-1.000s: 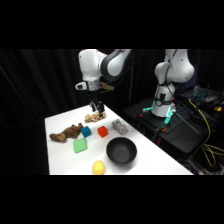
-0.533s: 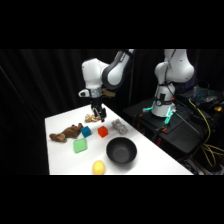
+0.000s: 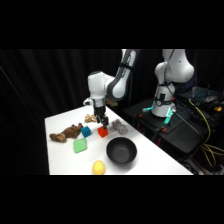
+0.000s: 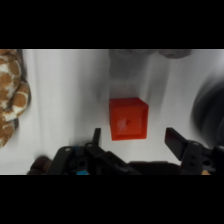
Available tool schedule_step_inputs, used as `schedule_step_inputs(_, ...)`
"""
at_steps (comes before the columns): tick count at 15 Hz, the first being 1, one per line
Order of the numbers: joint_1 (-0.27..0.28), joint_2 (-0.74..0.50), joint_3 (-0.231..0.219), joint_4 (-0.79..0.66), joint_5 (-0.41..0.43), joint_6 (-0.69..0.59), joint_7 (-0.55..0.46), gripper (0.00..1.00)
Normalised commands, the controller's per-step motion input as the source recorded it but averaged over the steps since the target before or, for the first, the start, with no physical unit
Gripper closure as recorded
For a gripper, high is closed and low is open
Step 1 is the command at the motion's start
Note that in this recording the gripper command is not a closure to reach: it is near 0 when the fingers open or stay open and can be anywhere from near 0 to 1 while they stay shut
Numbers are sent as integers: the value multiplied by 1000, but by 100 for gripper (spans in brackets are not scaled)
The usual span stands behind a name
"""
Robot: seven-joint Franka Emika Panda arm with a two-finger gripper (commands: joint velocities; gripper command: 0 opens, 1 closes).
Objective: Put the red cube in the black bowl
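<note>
The gripper [image 3: 103, 121] hangs directly above the red cube [image 3: 102, 132] on the white table [image 3: 62, 120], its 2 fingers [image 4: 176, 142] spread wider than the cube [image 4: 128, 118], which lies between them in the wrist view, untouched. The cube sits just beside a blue cube [image 3: 87, 131], with the black bowl [image 3: 121, 151] nearby.

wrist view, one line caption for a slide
Open claw poised above the red cube on the white table.
</note>
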Motion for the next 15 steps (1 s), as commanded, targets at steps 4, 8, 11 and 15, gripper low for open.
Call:
schedule_step_inputs(4,-92,99,112,-60,3,402,89,0)
schedule_step_inputs(8,-102,74,114,-65,-64,329,89,0)
schedule_step_inputs(11,-41,50,75,-52,-125,193,144,0)
schedule_step_inputs(15,36,-46,-17,-73,-164,98,180,100)
